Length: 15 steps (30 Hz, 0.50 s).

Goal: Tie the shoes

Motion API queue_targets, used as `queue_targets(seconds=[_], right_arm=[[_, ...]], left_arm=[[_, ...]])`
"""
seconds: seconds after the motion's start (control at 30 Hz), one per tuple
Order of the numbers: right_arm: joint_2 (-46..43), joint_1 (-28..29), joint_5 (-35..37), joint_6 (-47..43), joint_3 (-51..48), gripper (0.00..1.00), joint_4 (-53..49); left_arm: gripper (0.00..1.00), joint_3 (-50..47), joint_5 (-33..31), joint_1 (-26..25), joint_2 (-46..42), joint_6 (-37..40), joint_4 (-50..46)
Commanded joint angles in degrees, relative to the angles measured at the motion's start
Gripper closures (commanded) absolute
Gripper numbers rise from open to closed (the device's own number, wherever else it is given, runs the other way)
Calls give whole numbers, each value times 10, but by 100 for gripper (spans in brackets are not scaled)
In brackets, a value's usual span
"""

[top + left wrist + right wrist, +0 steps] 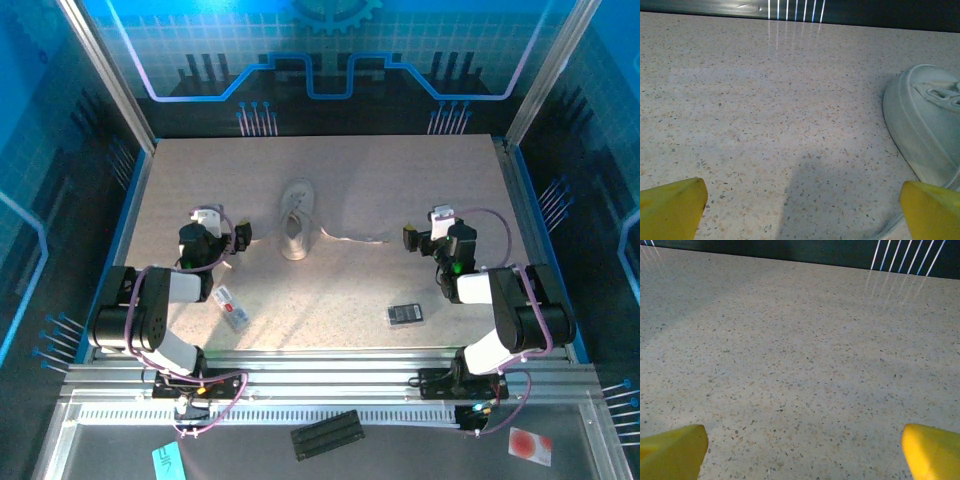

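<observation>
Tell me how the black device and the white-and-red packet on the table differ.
The black device is dark and squat; the packet is white with red, longer and narrower. The device lies by the right arm, the packet by the left arm, angled. Both lie flat on the table, apart from the sneaker.

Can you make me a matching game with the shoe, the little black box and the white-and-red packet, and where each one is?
Things:
1. shoe
2. little black box
3. white-and-red packet

Places:
A. on the right, near the front
B. on the left, near the front
C. in the middle, farther back

Pairs: 1-C, 2-A, 3-B
</observation>
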Motion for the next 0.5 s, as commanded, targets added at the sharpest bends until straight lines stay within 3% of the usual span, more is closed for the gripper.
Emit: queue_targets(seconds=[0.0,0.23,0.37,0.47], right_arm=[[3,-8,-8,2,10,0,9],[-32,0,12,-1,21,0,-35],[-84,23,19,-23,103,0,-224],[-89,41,23,26,182,4,-350]], left_arm=[[1,3,-3,-3,7,0,18],[0,-11,-67,-3,-39,-23,4],[1,18,-58,-4,-92,-17,-90],[1,50,-66,-4,-127,-35,-182]])
